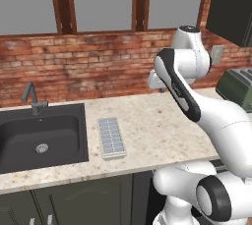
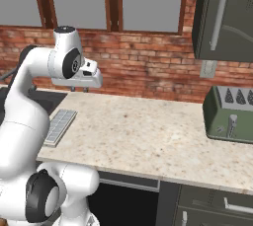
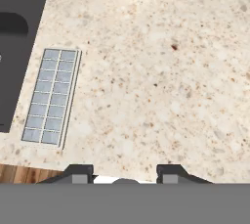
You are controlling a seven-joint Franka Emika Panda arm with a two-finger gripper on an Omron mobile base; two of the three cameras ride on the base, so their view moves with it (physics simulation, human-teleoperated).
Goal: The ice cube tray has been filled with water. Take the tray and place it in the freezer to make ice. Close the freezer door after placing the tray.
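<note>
Our fingers (image 3: 82, 173) are spread apart and hold nothing above the counter (image 3: 161, 81). We read no writing on the ice cube tray (image 3: 52, 95); the sink (image 3: 14, 47) is cut off.

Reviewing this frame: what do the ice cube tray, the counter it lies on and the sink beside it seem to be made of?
Ice cube tray: looks like pale grey-white plastic, matte, with thin moulded cell walls; possibly silicone. Counter: beige stone or stone-look laminate, judging by its dark and rust speckles and smooth surface. Sink: dark charcoal, matte, without metallic glare, so probably composite rather than steel.
</note>
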